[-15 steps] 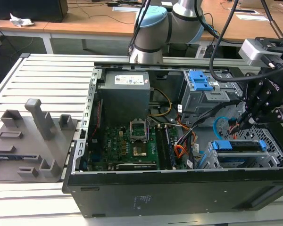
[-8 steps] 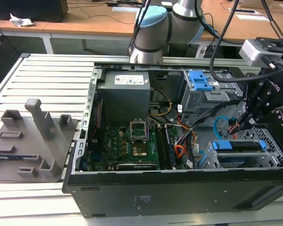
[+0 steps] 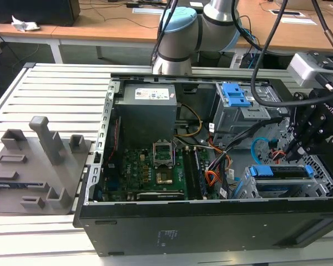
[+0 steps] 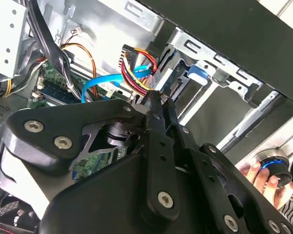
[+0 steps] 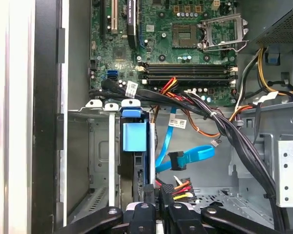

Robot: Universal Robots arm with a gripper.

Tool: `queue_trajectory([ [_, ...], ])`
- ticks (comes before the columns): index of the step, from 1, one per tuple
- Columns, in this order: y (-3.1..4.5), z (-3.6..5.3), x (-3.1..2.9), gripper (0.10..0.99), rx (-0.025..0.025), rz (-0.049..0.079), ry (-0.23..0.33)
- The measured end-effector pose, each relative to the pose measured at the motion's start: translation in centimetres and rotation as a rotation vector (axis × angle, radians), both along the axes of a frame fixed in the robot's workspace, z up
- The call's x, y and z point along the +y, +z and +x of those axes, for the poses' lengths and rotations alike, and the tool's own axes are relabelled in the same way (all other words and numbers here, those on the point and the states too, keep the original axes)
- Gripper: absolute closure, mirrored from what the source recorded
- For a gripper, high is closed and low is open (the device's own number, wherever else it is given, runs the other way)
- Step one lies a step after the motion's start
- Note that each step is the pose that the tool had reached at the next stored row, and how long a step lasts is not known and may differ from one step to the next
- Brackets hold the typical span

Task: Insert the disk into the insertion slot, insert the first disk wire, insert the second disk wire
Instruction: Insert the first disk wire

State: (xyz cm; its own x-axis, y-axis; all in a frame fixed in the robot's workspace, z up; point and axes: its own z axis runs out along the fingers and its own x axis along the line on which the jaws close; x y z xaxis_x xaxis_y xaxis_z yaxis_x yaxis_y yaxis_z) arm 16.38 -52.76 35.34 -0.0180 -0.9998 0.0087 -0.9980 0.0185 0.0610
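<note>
We see the drive [image 5: 134, 131] seated in its metal cage [image 5: 78, 146], the gripper [image 5: 156, 191] apparently clenched on the plug end of the red-yellow-black wire bundle [image 5: 180, 187] just beside the drive, and the light blue cable [image 5: 190, 155] hanging loose, not yet plugged in.

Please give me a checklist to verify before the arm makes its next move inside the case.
1. The disk sits in the insertion slot: ok.
2. The gripper is at the first disk wire: ok.
3. The first disk wire is plugged into the disk: cannot tell.
4. The second disk wire is plugged in: not ok, its plug appears free.
5. A person's hand is clear of the gripper: ok.
</note>
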Motion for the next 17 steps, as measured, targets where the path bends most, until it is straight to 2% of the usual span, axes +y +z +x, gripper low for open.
queue_trajectory([
  [7, 0.0, 0.0, -1.46, 0.922, 0.0, 0.0, 0.0],
  [12, -0.1, 0.0, -1.7, 0.922, 0.0, 0.002, 0.0],
  [17, -0.45, 0.0, -1.67, 0.922, 0.0, 0.014, 0.0],
])
